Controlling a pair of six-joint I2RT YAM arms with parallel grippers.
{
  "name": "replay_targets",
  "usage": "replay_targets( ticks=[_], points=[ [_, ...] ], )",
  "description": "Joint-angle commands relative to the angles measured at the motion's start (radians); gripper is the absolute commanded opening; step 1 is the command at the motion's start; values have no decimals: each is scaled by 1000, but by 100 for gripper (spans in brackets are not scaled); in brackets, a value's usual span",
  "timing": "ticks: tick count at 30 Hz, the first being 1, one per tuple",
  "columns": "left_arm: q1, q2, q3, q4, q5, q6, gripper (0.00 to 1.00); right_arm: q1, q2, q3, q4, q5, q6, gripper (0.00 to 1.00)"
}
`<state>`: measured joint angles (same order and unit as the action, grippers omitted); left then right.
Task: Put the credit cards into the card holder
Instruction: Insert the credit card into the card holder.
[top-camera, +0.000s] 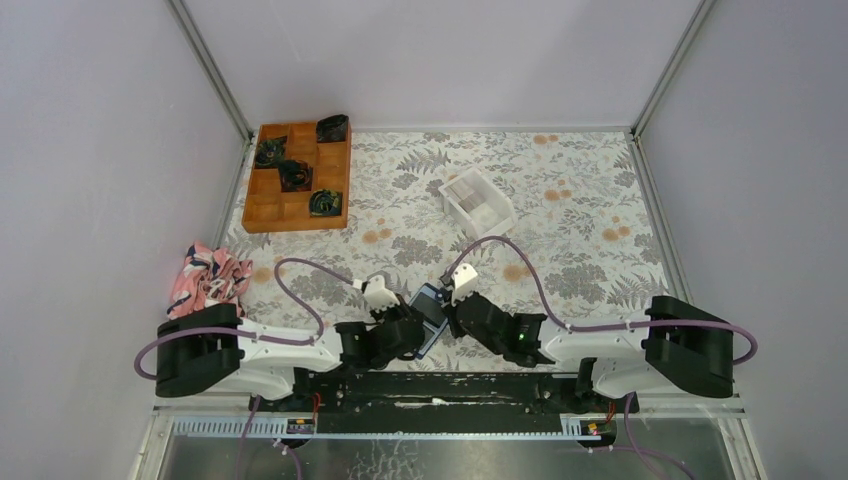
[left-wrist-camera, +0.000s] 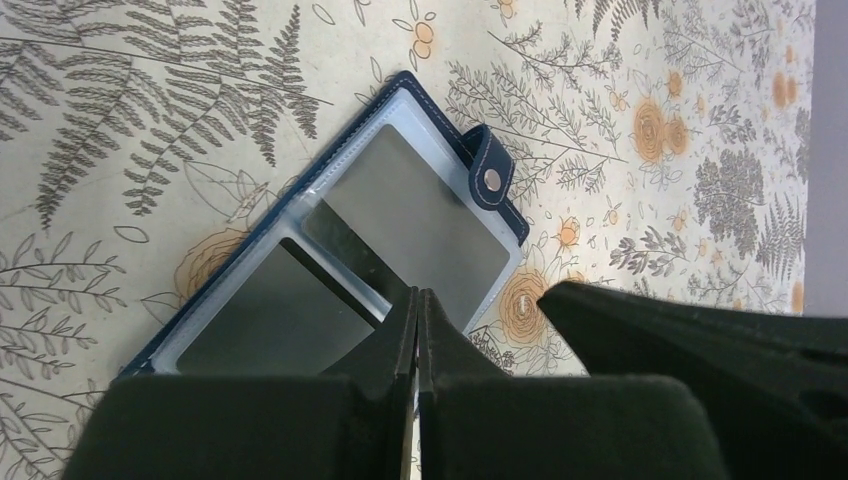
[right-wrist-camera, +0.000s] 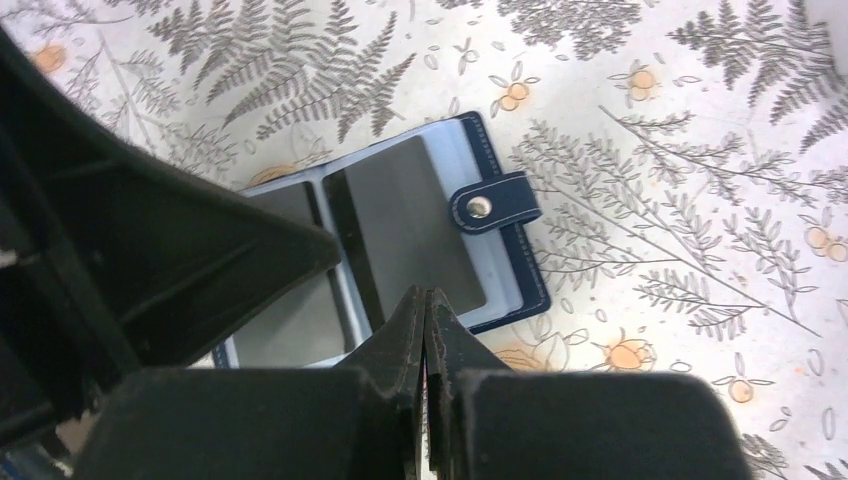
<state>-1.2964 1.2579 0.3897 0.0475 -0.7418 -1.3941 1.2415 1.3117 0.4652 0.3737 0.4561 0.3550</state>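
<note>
The card holder (top-camera: 428, 303) lies open on the floral tabletop between my two grippers, navy outside with a snap tab (left-wrist-camera: 490, 172), pale blue inside. Grey credit cards (left-wrist-camera: 425, 215) show through its clear pockets, one on each half (right-wrist-camera: 405, 215). My left gripper (left-wrist-camera: 417, 296) is shut, its tips over the holder's near edge beside the middle fold. My right gripper (right-wrist-camera: 425, 293) is shut too, its tips over the holder's lower edge. Whether either pinches a pocket sheet I cannot tell. More pale cards lie in the white box (top-camera: 478, 202).
An orange wooden compartment tray (top-camera: 270, 205) with dark items stands at the back left. A pink patterned cloth (top-camera: 208, 275) lies at the left edge. The right arm's black body (left-wrist-camera: 700, 345) crowds the left wrist view, and the left arm's (right-wrist-camera: 150, 240) the right wrist view.
</note>
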Motion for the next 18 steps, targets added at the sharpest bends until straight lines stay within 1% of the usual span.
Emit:
replay_targets(
  ticks=[1,7,9,18],
  points=[
    [-6,50,53,-48,-15,65,0,-57,-20,68,-63,38,-1,1],
    [-7,86,74,-65,6,90,0,-142,8,95,-78,23,7,2],
    [-6,87,70,-65,11,92,0,-173,20,105,-75,-21,3,2],
    [-7,109,70,-69,37,106,0,-279,126,161,-62,-122,-2,2]
  ],
)
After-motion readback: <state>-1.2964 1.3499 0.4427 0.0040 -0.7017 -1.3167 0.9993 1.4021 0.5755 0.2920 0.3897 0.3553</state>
